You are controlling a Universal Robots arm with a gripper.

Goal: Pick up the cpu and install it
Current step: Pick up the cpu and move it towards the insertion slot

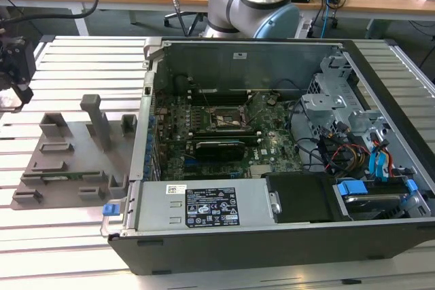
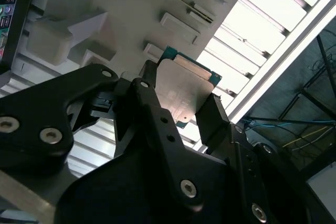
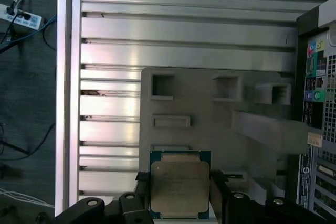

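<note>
Cpu (image 3: 180, 190) grasped edge-on between the gripper (image 2: 182, 95) fingers (image 2: 149, 85), silver plate showing in both wrist views, held above the grey tray (image 3: 210, 129). In the exterior view the gripper is at the tray's 10 o'clock and the open computer case (image 1: 272, 249) at its 3 o'clock.

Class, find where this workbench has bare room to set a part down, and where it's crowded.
In the exterior view, bare table slats lie between the grey tray and the near edge, and between the tray and the far edge. Crowded: the tray and the open computer case, packed with boards and cables.
</note>
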